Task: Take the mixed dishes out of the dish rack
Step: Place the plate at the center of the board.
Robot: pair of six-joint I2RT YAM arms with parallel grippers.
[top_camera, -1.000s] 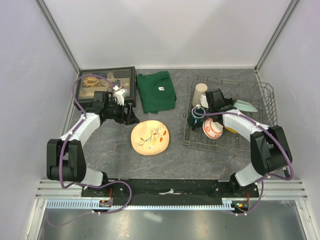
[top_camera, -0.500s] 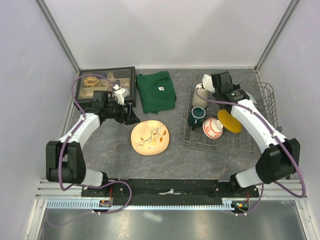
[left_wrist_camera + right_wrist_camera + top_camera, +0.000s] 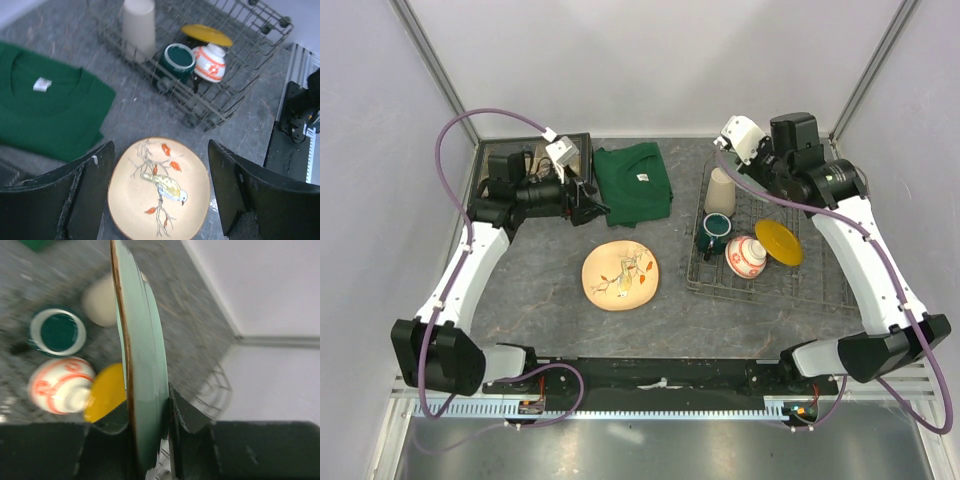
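My right gripper (image 3: 757, 168) is raised over the back of the dish rack (image 3: 820, 285), shut on the pale green floral plate (image 3: 145, 360), which stands edge-on between its fingers (image 3: 192, 412). In the rack stand the beige tumbler (image 3: 720, 192), dark green mug (image 3: 713, 232), red-and-white bowl (image 3: 747, 256) and small yellow plate (image 3: 779, 242); they also show in the left wrist view, with the mug (image 3: 179, 59) at the rack's near side. The cream plate (image 3: 620, 275) with a bird on it lies on the table. My left gripper (image 3: 590, 203) is open and empty, held high behind that plate (image 3: 159, 187).
The folded green cloth (image 3: 632, 182) lies at the back middle. A black compartmented tray (image 3: 535, 160) sits at the back left, partly under my left arm. Grey walls close in the table on three sides.
My right gripper has lifted the pale green plate up out of the rack, toward the back. My left arm has risen and moved back and right, away from the cream plate.
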